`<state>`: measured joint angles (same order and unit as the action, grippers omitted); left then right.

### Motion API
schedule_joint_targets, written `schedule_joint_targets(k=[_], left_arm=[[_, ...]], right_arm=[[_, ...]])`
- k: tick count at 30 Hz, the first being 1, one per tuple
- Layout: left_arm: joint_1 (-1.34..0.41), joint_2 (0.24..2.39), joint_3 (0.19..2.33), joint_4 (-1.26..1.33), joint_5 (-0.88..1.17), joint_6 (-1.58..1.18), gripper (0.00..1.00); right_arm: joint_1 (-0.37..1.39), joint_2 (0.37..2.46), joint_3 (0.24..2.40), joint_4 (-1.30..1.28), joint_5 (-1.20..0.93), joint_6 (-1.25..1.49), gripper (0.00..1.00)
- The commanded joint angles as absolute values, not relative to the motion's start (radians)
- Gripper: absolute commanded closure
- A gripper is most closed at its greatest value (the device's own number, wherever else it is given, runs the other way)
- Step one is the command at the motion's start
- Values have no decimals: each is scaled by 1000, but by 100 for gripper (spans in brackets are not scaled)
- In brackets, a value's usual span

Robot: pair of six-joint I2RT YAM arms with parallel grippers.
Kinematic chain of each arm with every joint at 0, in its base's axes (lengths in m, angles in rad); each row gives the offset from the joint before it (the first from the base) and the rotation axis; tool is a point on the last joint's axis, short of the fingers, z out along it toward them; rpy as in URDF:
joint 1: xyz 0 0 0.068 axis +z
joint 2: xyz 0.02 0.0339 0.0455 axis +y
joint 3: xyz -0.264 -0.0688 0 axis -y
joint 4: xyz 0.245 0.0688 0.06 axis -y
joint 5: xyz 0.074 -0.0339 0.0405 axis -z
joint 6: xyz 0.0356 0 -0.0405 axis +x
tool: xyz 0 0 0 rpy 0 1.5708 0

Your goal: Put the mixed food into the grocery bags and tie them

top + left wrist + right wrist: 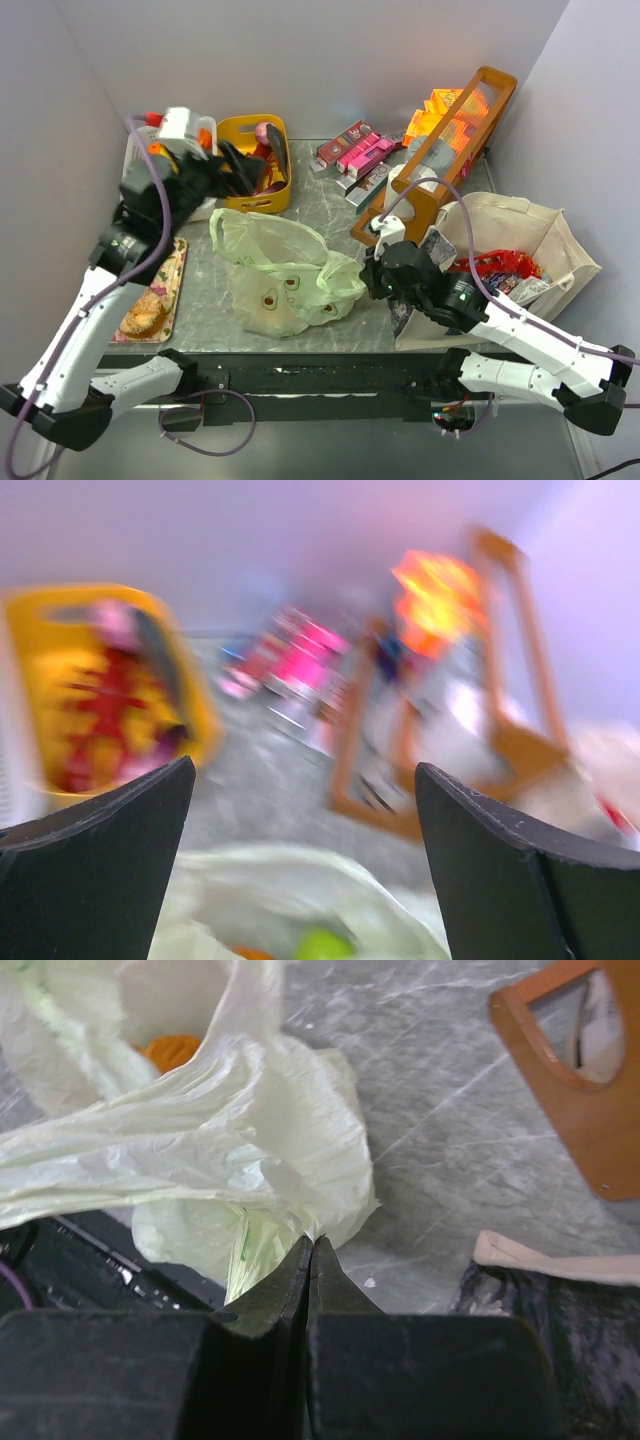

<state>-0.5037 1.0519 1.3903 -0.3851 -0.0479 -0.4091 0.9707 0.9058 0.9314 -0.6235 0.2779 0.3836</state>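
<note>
Right gripper (310, 1248) pinched tight on a fold of the green plastic bag (230, 1130); the bag sits mid-table, beside the canvas tote (530, 225). Left gripper (300, 870) jaws wide, holding nothing, arm raised near the yellow basket (283, 190). Left wrist view blurred. Bag contents mostly hidden, only one orange and one lime-green item (172, 1050) show.

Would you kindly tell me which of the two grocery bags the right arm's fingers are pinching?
The pale green plastic bag: the right fingers are shut on its crinkled edge. The beige canvas tote is not gripped.
</note>
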Motion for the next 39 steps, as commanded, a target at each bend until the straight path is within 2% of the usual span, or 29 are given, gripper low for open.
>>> schedule_joint_targets(k=[1,3,7,13,20,22,27,34,39], left_arm=[[-341,1153,1419,-404,-48,-405,4],[-296,1204,1433,-394,-66,-399,4],[-261,1443,1529,-367,-49,-380,4],[-186,1741,1659,-141,52,-480,1],[-152,2103,1862,-25,225,-652,16],[-152,2190,1916,-18,257,-678,17],[-153,2281,1950,75,328,-741,24],[-163,2387,2026,66,367,-764,21],[-163,2442,2071,100,379,-804,26]], right_arm=[[966,893,977,-699,452,440,100],[966,885,982,-722,486,468,100],[953,864,977,-750,526,500,100],[940,913,991,-749,497,523,100],[937,966,1002,-696,433,509,100],[937,974,1002,-690,419,509,100],[936,973,977,-652,382,509,100],[934,973,969,-641,368,503,100],[933,945,947,-637,364,512,100]])
